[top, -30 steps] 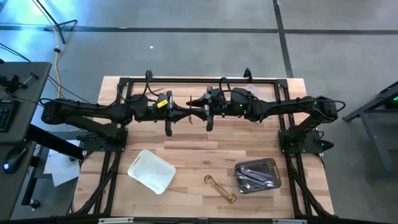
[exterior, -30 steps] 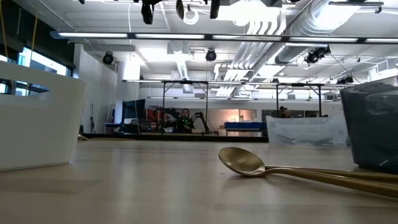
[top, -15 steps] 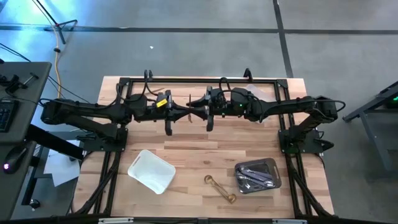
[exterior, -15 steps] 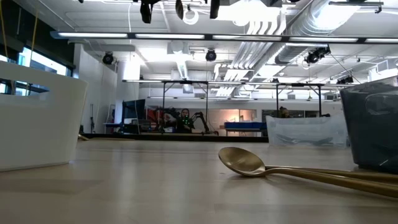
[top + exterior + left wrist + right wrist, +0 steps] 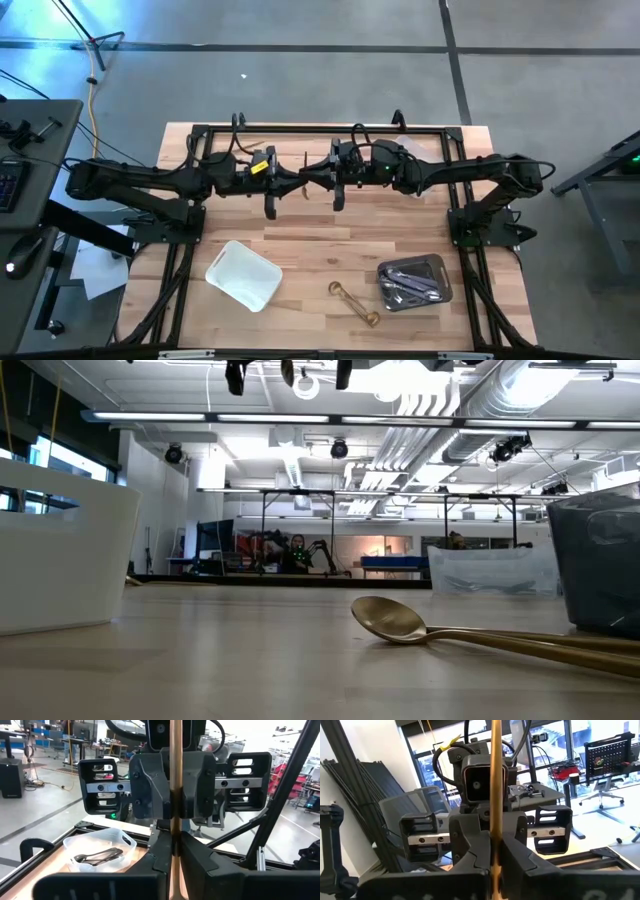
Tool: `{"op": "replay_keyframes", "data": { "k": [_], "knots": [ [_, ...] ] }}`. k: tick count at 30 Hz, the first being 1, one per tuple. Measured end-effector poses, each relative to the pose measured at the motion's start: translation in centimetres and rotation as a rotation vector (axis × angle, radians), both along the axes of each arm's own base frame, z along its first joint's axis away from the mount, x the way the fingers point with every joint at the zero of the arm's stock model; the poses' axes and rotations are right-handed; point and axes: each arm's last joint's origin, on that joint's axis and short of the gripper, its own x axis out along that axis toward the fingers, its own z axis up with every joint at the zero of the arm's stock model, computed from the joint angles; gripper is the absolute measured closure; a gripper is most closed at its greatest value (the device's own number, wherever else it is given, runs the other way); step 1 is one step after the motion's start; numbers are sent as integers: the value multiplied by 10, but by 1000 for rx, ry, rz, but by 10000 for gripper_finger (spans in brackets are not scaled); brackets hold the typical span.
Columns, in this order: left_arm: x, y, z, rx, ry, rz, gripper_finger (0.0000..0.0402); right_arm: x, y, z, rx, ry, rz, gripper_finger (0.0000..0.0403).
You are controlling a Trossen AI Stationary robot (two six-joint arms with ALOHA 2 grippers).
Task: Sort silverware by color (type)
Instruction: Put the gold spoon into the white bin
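Observation:
A gold utensil (image 5: 174, 780) is held in the air over the far middle of the table between my two grippers, which face each other. My left gripper (image 5: 174, 854) comes from the table's left and my right gripper (image 5: 495, 854) from the right; both are shut on the utensil's slim handle. In the high view the utensil (image 5: 305, 163) shows only as a thin line between the arms. Two gold spoons (image 5: 355, 302) lie flat on the table near the front edge. Dark utensils lie in a clear tray (image 5: 413, 282). My left gripper pinches the gold handle (image 5: 174, 840) between its two fingers, coming level from the table's left, fingers across the handle. The utensil is lifted clear of the table; its ends run out of the picture. My right gripper pinches the same handle (image 5: 495, 837) between its two fingers, coming level from the table's right, fingers across it and right opposite the left gripper's. The handle's ends are out of the picture.
A white tray (image 5: 243, 274) stands at the front left, a dark grey tray at the front right. A black frame (image 5: 320, 130) runs along the table's far edge and sides. Bare wood lies between the arms and the trays.

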Motion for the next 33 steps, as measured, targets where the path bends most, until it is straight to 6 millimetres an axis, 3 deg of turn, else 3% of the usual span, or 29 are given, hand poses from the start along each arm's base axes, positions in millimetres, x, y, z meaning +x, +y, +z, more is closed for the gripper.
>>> {"op": "replay_keyframes", "data": {
  "k": [16, 21, 26, 33],
  "knots": [
    [-2, 0, 2, -26, -11, -17, 291, 0, 1, 0, -2, -1, 21, 397],
    [-9, -1, 7, -25, -13, -31, 251, 0, 1, 1, -3, -5, 20, 397],
    [-17, -1, 6, -28, 43, -36, 238, -1, 0, 1, -41, -6, 31, 397],
    [-44, -2, 13, -17, 102, -38, 244, -38, -10, 20, -88, 115, 46, 397]
  ]
}}
